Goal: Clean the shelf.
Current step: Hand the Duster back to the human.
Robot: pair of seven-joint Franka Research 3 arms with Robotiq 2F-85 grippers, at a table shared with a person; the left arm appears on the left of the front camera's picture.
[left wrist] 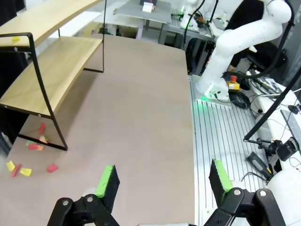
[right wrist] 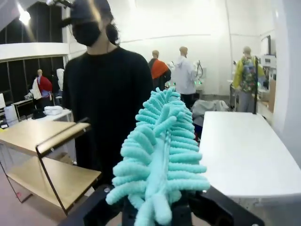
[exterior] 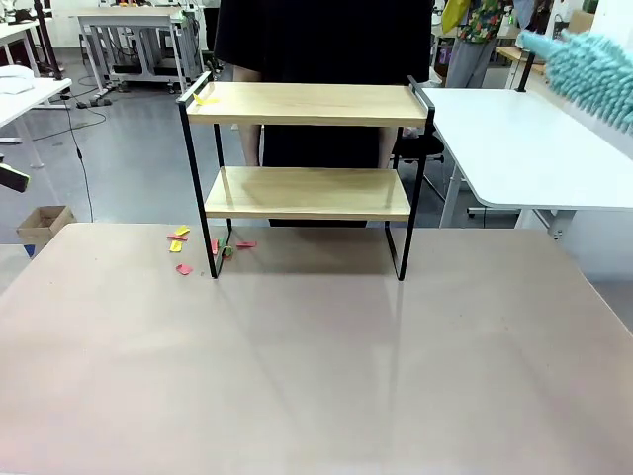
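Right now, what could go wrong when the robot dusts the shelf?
The right tool holds the fluffy duster high, right of the shelf. A hard sweep might tip the light rack. The yellow scrap on the top board could land among the scraps on the table. A person stands close behind.

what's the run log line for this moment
left gripper: jaws open, empty, above table | right gripper: jaws shut on duster, raised right of shelf | yellow scrap on top board | scraps on table

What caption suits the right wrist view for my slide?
Right tool shut on a teal duster, raised beside the shelf, a person behind.
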